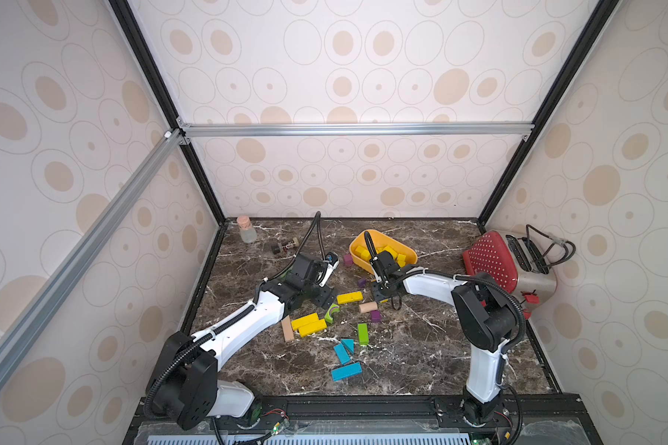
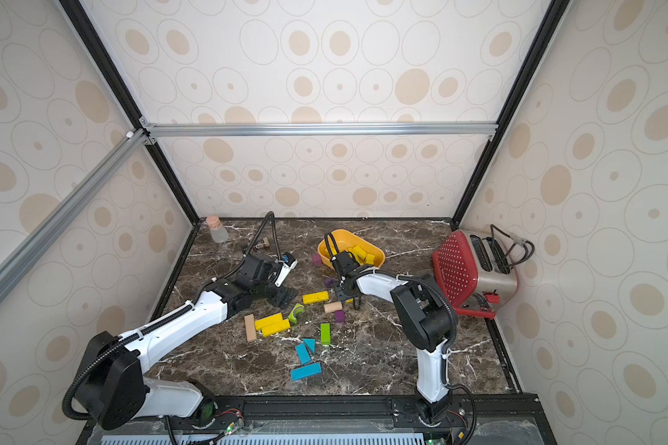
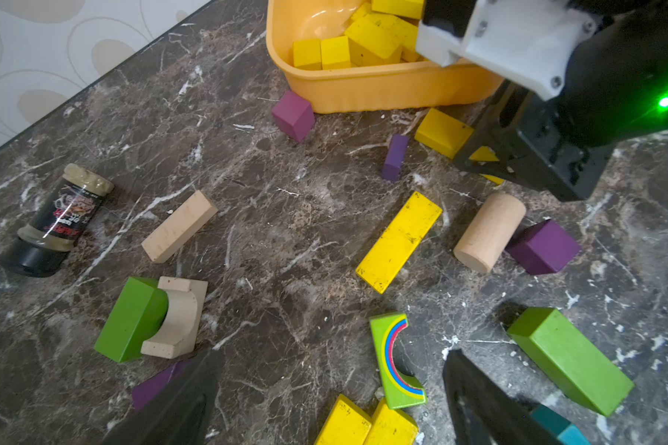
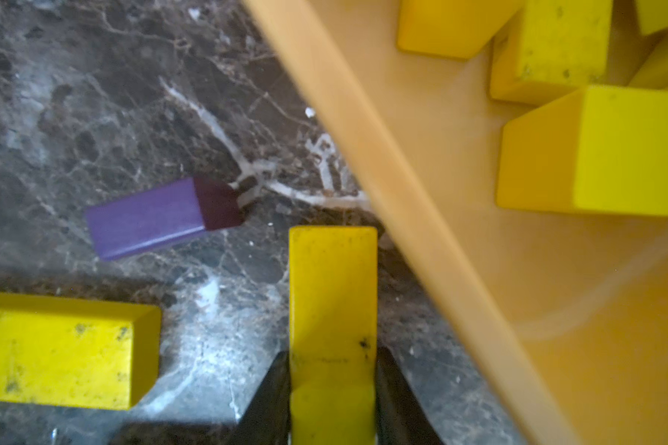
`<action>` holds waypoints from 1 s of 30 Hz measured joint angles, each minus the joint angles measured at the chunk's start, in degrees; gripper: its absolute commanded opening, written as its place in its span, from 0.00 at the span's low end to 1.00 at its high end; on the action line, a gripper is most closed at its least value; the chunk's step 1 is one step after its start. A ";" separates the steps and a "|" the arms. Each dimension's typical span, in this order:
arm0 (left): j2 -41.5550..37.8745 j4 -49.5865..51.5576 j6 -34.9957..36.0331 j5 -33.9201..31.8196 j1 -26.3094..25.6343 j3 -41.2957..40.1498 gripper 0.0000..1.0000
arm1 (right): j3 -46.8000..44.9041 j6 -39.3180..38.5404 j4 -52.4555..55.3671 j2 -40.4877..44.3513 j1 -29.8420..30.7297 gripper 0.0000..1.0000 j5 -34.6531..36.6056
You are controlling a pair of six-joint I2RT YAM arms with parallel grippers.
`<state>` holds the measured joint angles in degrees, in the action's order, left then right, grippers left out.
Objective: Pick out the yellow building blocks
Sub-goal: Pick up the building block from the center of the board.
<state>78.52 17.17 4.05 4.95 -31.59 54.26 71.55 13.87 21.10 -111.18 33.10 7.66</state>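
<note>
End effector (image 4: 332, 360) tight on yellow block (image 4: 332, 277)

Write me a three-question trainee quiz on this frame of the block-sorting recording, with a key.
1. True or false: the right gripper is shut on a yellow block.
2. Where do the sorted yellow blocks lie? A) in the orange-yellow tub; B) on top of the toaster; C) beside the corked bottle.
3. In a top view, how many yellow bars lie on the table with no gripper on them?

Key: 1. True. 2. A. 3. Three: one alone, two side by side.
</note>
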 measured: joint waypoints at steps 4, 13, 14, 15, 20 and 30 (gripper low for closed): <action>0.00 -0.07 -1.09 2.58 0.00 0.13 0.91 | 2.91 -0.26 1.75 -0.24 0.00 0.22 0.02; -0.61 0.04 -0.83 3.50 0.00 0.15 0.92 | 6.56 -1.31 4.70 -0.26 0.04 0.17 -0.42; -0.81 0.04 -0.79 3.50 0.00 0.17 0.92 | 6.56 -1.36 4.72 -0.26 0.07 0.17 -0.46; -1.07 0.04 -0.76 3.54 0.00 0.22 0.92 | 6.56 -1.36 4.83 -0.26 0.07 0.17 -0.48; -1.51 0.07 -0.74 3.58 0.00 0.44 0.92 | 6.56 -1.46 5.46 -0.17 0.07 0.16 -0.59; -1.60 0.04 -0.74 4.02 0.00 0.55 0.92 | 6.45 -3.54 5.42 3.67 0.44 0.14 -1.62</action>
<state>76.93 17.21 3.31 8.97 -31.59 54.81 78.00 10.33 26.52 -107.50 33.54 6.04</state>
